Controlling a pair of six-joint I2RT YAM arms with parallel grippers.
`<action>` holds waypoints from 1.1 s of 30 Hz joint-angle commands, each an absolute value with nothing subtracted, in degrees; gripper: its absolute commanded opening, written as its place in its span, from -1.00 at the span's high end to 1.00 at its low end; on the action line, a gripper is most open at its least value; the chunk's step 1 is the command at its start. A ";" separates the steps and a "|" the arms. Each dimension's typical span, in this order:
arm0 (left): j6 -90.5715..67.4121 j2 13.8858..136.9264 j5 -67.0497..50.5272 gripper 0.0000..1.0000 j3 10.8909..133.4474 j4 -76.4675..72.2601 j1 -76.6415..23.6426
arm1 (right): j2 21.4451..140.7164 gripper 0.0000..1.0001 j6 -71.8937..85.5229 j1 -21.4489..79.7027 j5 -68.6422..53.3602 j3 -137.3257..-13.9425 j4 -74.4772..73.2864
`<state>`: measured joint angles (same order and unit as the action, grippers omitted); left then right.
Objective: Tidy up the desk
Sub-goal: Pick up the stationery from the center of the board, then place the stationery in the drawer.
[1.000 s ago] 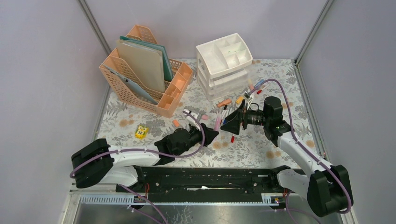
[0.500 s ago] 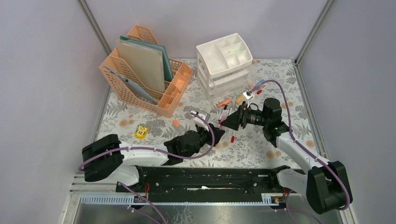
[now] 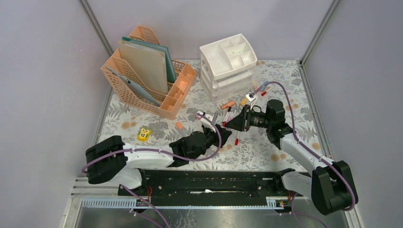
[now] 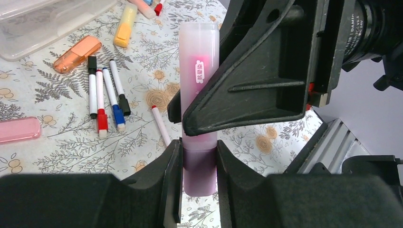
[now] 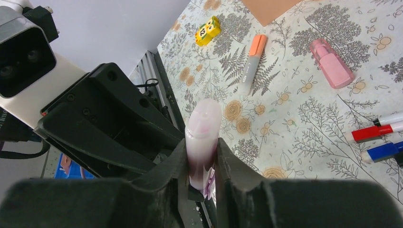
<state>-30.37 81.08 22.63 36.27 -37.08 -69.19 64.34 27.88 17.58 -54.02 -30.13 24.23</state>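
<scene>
We see the desk (image 3: 259,152), covered in a pale cloth printed with grey ferns and tan flowers, filling the floor of a grey-walled cell. Both arm bases sit at its near edge. Above its middle the two arms meet. The left gripper (image 4: 199,148) is clamped on one end of a pink highlighter (image 4: 198,61). The right gripper (image 5: 201,159) is clamped on the same highlighter just beside it, holding it off the cloth. At the far side we see a peach file rack (image 3: 142,71) near a white drawer unit (image 3: 228,66). Loose pens (image 4: 107,97), an orange highlighter (image 4: 77,53) and a yellow block (image 3: 144,134) lie scattered on the cloth.
</scene>
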 commanded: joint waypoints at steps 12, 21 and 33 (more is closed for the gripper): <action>-23.29 70.50 18.81 -0.97 27.70 -44.20 -69.26 | 62.59 1.00 7.53 17.65 -64.25 -34.75 16.06; -26.17 60.27 12.32 -0.98 22.14 -34.09 -61.35 | 60.14 1.00 -23.44 16.17 -61.06 -44.72 -14.76; -31.90 44.52 18.06 -0.97 11.40 -25.49 -55.27 | 63.96 1.00 -51.23 16.08 -37.47 -66.12 -33.08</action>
<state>-29.76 48.58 15.86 13.67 -27.05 -56.16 60.75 -36.84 16.34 -46.26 -56.71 -26.04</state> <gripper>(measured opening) 0.987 0.271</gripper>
